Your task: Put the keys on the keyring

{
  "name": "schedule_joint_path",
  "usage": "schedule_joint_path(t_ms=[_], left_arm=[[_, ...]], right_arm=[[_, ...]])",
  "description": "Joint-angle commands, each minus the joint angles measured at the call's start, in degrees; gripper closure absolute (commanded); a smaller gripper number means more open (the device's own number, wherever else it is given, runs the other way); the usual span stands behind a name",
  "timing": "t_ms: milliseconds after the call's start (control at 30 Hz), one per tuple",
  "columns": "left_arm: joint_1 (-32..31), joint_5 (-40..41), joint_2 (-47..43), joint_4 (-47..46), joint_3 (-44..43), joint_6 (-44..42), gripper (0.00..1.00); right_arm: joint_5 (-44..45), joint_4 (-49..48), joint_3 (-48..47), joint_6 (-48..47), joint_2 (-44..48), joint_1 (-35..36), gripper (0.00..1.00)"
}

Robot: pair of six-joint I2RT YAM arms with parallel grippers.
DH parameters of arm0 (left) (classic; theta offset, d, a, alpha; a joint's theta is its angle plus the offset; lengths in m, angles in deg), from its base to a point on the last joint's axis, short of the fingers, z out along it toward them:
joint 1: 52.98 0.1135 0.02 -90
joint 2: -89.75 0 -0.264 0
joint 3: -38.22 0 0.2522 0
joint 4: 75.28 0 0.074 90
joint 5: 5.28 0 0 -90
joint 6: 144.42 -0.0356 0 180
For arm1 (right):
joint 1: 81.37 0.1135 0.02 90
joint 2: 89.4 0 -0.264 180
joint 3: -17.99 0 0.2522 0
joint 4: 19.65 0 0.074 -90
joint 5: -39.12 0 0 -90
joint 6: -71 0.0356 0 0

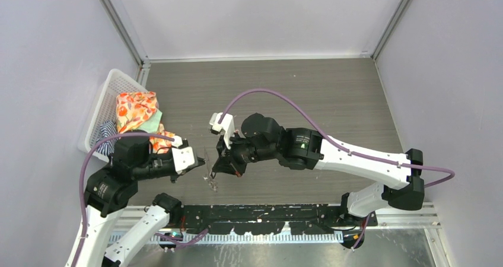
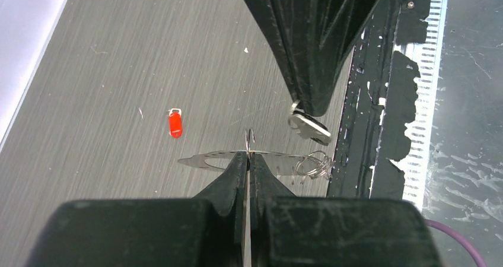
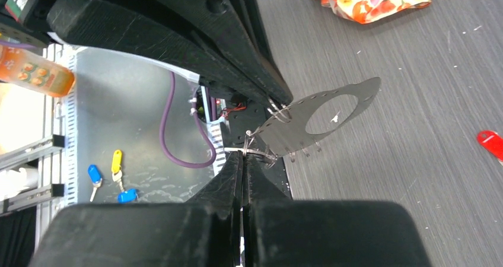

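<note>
Keyring (image 3: 365, 92) held over the bench (image 2: 118, 71): left fingers (image 2: 232, 181) clamp its flat rim, right fingers (image 3: 231, 181) pinch a wire loop (image 3: 261, 155) at its edge; red key (image 2: 175, 123) lies apart.

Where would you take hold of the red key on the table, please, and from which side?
Pinch the red key across the long sides of its plastic head, coming straight down: it lies flat on the table, nothing beside it, and its silver end looks tiny.
</note>
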Motion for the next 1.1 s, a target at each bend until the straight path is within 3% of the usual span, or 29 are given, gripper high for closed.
schedule_joint_path(t_ms=[0,1067], left_arm=[[-0.01,-0.33,-0.78,-4.03,0.32,-0.39,1.00],[-0.01,0.18,-2.96,-4.21,1.68,-0.83,1.00]], right_arm=[[4.25,-2.73,-2.93,0.72,0.13,0.45,0.99],[9.41,-9.86,-1.17,5.87,-2.28,0.46,0.99]])
